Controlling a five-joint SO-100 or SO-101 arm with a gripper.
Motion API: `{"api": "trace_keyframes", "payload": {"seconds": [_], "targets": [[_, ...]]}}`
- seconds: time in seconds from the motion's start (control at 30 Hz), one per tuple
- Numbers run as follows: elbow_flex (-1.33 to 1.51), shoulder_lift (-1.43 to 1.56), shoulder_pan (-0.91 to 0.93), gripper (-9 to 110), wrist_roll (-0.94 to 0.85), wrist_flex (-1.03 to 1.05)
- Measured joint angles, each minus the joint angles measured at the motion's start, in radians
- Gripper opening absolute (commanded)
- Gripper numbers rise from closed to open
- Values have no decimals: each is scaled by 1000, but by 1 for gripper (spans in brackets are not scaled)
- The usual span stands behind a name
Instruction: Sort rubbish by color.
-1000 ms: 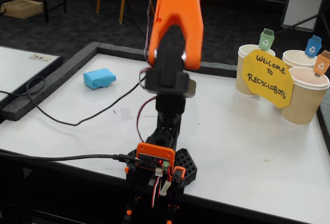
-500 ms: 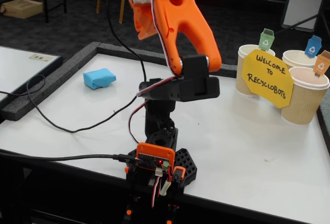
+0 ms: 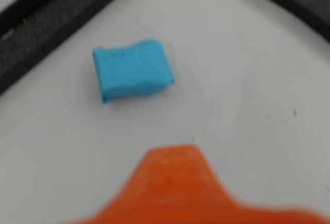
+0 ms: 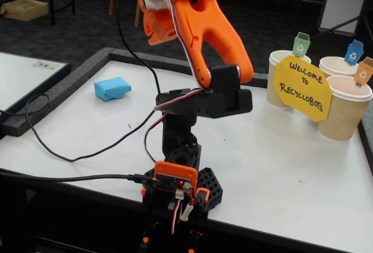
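Note:
One piece of rubbish, a light blue folded paper lump (image 4: pixel 112 88), lies on the white table at the left, near the dark raised border. The wrist view shows the blue lump (image 3: pixel 133 69) up and to the left, well ahead of one blurred orange finger (image 3: pixel 175 182) at the bottom edge. In the fixed view my gripper (image 4: pixel 152 28) is held high above the table, behind and right of the lump, apart from it. Its jaws are shut, to the left of the arm, and nothing shows between them.
Three beige ribbed cups stand at the right: a green-tagged (image 4: pixel 275 84), a blue-tagged (image 4: pixel 337 65) and an orange-tagged (image 4: pixel 345 113), behind a yellow sign (image 4: pixel 303 87). A black cable (image 4: pixel 87 142) loops across the table's left. The arm's base (image 4: pixel 180 189) sits at the front edge.
The arm has folded, its elbow swinging out to the right and the gripper end sinking a little and moving to the left. The blue lump has not moved.

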Motion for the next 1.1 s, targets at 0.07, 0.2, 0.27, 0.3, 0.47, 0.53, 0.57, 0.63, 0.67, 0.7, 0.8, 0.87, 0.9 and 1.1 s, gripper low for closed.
{"api": "trace_keyframes", "payload": {"seconds": [0.07,0.2,0.27,0.3,0.47,0.53,0.57,0.63,0.67,0.7,0.8,0.87,0.9,1.1], "targets": [[0,-61,-12,1,0,-20],[2,-221,-38,4,0,-58],[2,-324,-57,5,0,-69],[-2,-380,-66,5,0,-77],[-55,-653,-84,6,0,-141],[-83,-738,-84,8,0,-175],[-98,-773,-84,9,0,-192],[-130,-839,-84,10,0,-225],[-149,-867,-84,10,0,-241],[-169,-896,-86,11,0,-258],[-236,-982,-87,12,0,-282],[-290,-1037,-87,13,0,-288],[-318,-1063,-87,14,0,-290],[-449,-1172,-87,20,0,-296]]}}
